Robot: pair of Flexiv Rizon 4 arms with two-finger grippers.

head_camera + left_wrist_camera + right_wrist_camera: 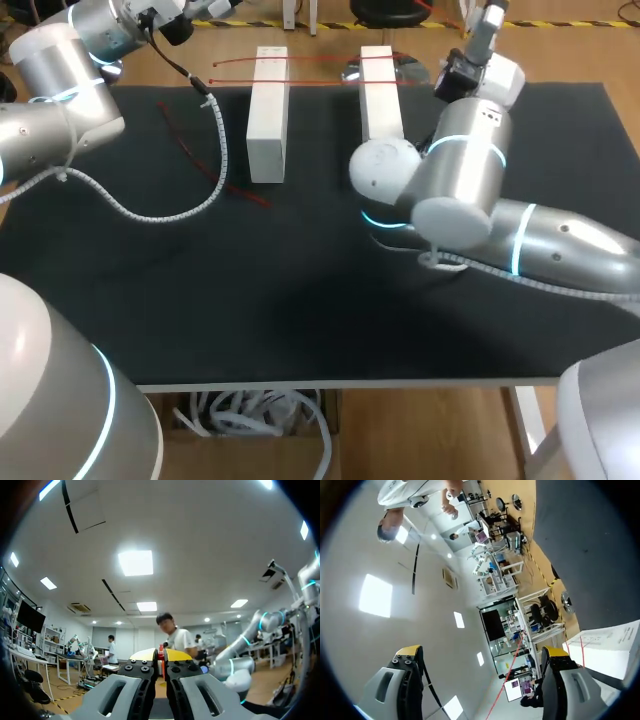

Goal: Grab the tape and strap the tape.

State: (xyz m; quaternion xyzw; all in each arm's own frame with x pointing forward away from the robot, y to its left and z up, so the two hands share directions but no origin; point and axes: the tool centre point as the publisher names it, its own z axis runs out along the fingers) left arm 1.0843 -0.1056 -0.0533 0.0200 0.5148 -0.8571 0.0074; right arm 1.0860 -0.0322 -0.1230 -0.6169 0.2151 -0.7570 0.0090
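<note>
Across the far ends of the left white block [267, 120] and right white block [380, 100], the red tape [320, 59] runs as two thin strands. Its long axis is left-right, spanning the gap btwn them. A loose red strip [245, 192] lies on the black mat [300, 300] nr the left block. In the right wrist view a strand shows ahead of the right gripper [482, 652], in the gap btwn its fingers, which are spread wide and touch nothing. How near it is can't be told. The left gripper [161, 656] points up and away from the table, tips pinched on a red sliver, prob. the tape's end. Judged nearer for a fresh grab: right arm, closing across the strand.
</note>
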